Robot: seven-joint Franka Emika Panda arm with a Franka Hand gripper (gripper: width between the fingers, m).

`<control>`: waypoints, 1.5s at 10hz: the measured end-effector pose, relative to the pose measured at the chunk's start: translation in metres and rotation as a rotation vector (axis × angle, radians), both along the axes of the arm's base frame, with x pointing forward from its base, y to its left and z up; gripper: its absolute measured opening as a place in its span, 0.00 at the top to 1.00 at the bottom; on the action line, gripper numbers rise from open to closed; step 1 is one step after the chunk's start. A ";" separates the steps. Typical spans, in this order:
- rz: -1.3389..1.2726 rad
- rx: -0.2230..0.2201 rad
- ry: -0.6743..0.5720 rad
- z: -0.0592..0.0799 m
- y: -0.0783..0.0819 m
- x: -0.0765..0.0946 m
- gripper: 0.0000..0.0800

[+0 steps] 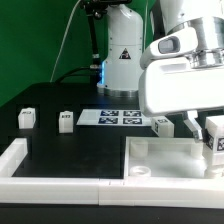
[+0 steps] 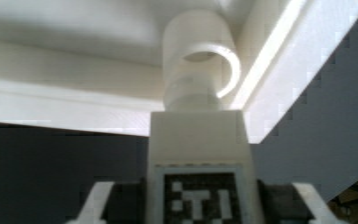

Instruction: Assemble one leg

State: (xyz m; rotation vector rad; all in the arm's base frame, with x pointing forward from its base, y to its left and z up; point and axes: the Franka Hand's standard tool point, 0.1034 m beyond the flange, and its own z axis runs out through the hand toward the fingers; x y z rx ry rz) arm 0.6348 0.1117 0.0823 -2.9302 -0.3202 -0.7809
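Gripper (image 2: 195,206) is clamped on the leg (image 2: 201,150). In the wrist view a finger (image 2: 101,200) sits tight against each side of the block, and the tag faces the camera. The leg's rounded end points away from the wrist toward the round socket in the white tray's corner. It's close to that socket, but I can't tell if it's touching. In the exterior view the held leg is at the far right edge, above the tray (image 1: 150,150) and clear of its floor, roughly upright with the tag side visible. The gripper body leaves most of the contact area in view there. The rest of the scene is on the black table (image 1: 60,98). A second leg (image 1: 26,118) and a third leg (image 1: 66,122) stand near each other toward the exterior view's left, well apart from the tray. A fourth leg (image 1: 162,123) stands just beyond the tray's back rim, beside the marker board (image 1: 118,117). A white rail (image 1: 50,183) runs along the table's front edge up to the tray. The arm's base (image 1: 120,55) stands behind the marker board.
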 end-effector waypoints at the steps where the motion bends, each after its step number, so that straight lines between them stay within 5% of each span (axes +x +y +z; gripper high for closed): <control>1: 0.000 0.000 -0.006 0.000 0.001 0.000 0.64; 15: -0.001 -0.001 -0.023 -0.013 0.003 -0.006 0.64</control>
